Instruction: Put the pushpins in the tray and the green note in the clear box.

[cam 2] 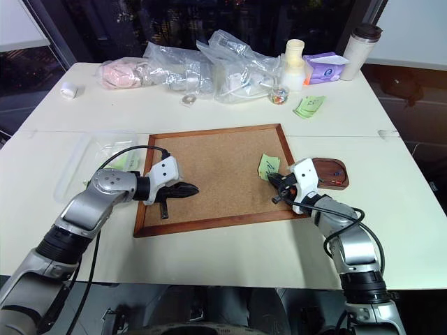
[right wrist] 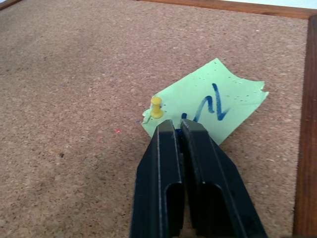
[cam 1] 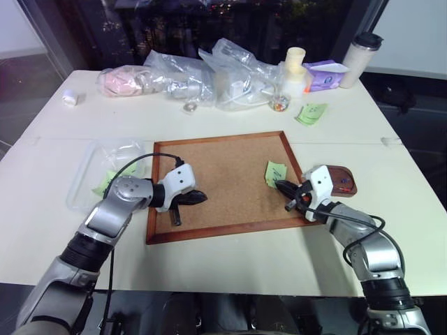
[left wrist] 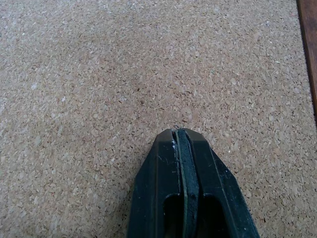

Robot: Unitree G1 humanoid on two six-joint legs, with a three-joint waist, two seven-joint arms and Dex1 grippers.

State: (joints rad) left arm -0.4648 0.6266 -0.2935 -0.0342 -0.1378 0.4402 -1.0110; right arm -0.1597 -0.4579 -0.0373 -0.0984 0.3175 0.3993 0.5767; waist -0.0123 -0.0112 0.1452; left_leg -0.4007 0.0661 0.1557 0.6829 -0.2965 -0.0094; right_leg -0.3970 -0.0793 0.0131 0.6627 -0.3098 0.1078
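Right gripper — jaws closed on a blue pushpin at the green note, beside a yellow pushpin. Left gripper — jaws shut, empty, over the cork board.

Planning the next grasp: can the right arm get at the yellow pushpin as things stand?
Probably yes. The yellow pushpin stands upright in the green note on the cork board, with nothing between it and the right gripper. But its fingers are shut on something blue beside the pin.

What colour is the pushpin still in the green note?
Yellow pushpin; right wrist view shows it best.
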